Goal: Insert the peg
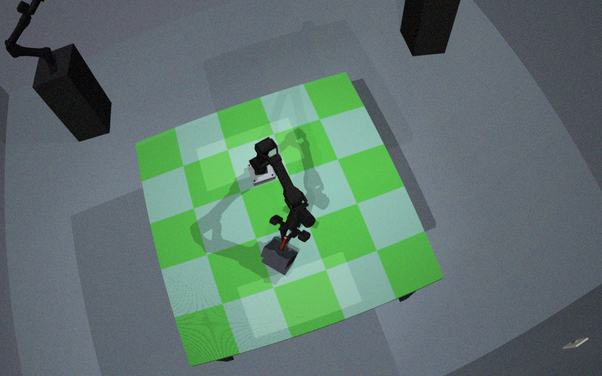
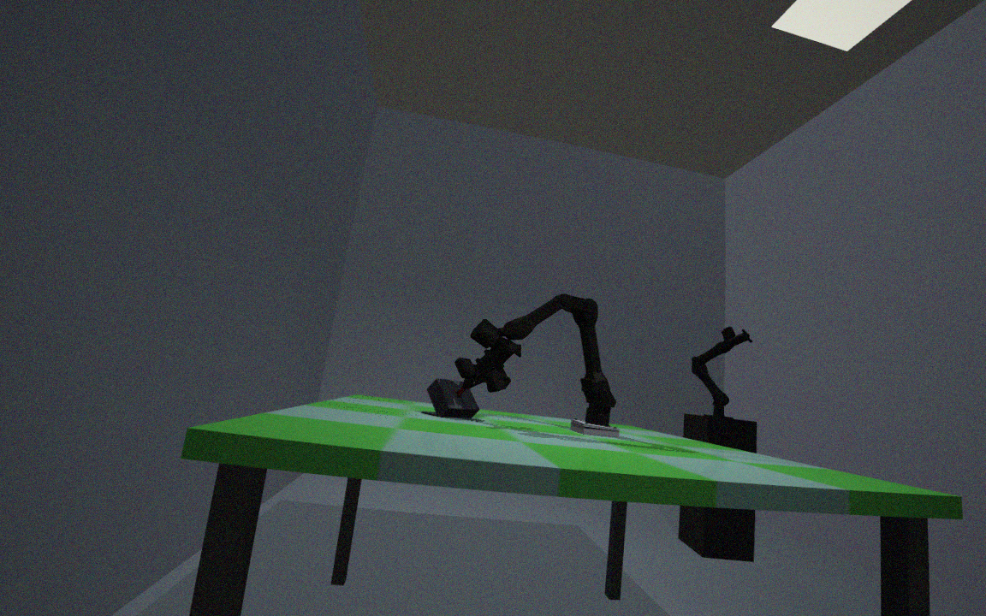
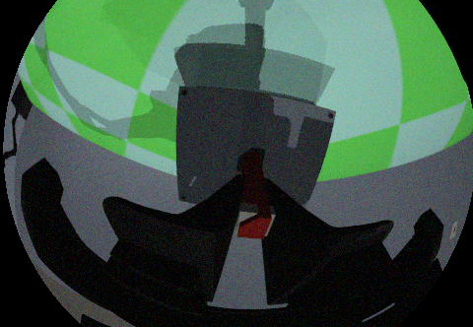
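Observation:
The red peg is held tilted between the fingertips of my gripper, which is shut on it. A pale band and bright red end show nearer the wrist camera. The dark grey sloped panel stands on the table with its face towards the arm. In the wrist view the peg's far end overlaps the dark hole near the middle of the panel's face. The end is at the mouth of the hole; how deep it sits and the hole's full outline are hidden.
The green and pale checkered table carries the arm's light base plate. A second arm on a dark pedestal stands off the table. Shadows cross the panel face in the wrist view.

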Controlling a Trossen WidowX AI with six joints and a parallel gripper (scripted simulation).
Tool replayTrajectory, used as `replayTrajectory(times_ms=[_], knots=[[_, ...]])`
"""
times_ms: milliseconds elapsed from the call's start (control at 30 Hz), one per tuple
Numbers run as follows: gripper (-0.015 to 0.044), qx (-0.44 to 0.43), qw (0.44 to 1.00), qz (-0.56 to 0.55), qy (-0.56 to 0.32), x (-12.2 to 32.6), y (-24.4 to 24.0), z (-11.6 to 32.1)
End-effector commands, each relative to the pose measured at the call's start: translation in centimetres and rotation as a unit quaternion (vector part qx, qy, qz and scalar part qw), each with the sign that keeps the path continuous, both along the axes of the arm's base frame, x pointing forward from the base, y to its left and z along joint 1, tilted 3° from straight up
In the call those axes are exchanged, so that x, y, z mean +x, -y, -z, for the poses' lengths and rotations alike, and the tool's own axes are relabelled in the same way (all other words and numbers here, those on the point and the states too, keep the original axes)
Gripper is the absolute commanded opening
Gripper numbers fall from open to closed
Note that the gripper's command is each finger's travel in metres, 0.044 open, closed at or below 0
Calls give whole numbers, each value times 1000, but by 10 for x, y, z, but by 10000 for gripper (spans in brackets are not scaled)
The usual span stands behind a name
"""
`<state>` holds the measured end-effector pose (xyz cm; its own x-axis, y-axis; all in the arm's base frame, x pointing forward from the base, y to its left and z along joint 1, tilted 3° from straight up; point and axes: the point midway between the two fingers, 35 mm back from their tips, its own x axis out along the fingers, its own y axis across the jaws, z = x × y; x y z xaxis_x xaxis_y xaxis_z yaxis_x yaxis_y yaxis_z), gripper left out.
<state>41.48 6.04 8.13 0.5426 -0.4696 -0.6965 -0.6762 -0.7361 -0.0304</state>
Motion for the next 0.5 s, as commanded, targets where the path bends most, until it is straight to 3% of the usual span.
replayTrajectory(times_ms=[0,467], knots=[[0,0,1000,-2,-2,1,1,3],[0,0,1000,-2,-2,6,5,10]])
